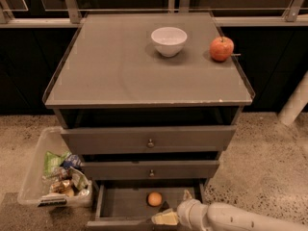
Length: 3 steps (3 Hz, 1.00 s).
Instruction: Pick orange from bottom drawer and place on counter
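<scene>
The orange (154,199) lies on the grey floor of the open bottom drawer (120,203), near its middle. My gripper (173,207) reaches in from the lower right, over the drawer's front right part, just right of and below the orange. Its fingers stand apart: one cream finger (165,218) points left along the drawer front, and the other (186,195) points up. It holds nothing and does not touch the orange. The counter (120,66) is the broad grey cabinet top above.
A white bowl (169,41) and a red-orange apple (221,48) stand at the back right of the counter. Two knobbed drawers (150,142) jut out above the bottom drawer. A clear bin of packets (55,177) stands on the floor to the left.
</scene>
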### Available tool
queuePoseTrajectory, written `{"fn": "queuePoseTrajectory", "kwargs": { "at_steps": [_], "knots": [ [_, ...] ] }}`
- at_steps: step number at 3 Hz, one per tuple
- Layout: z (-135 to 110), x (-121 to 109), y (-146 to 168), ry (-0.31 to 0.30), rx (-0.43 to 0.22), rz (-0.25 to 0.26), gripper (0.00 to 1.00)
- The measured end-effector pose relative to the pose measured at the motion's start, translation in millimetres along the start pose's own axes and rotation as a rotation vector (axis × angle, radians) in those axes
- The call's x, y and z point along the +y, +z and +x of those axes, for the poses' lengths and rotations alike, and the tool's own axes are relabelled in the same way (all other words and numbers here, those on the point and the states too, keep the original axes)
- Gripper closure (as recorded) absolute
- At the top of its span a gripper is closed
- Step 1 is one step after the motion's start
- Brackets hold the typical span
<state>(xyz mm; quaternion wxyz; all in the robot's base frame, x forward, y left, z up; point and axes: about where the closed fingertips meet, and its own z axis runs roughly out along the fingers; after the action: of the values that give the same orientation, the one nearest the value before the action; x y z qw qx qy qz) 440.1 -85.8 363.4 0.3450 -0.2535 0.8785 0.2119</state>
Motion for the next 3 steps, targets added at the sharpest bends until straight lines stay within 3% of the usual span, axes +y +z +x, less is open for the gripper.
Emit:
{"fn": "queuePoseTrajectory", "kwargs": {
  "at_steps": [1, 3],
  "knots": [
    [22.0, -5.1, 30.3, 0.048, 0.028, -0.004, 0.0],
    [31.0, -6.8, 46.7, 0.057, 0.046, -0.006, 0.0]
  ]
}}
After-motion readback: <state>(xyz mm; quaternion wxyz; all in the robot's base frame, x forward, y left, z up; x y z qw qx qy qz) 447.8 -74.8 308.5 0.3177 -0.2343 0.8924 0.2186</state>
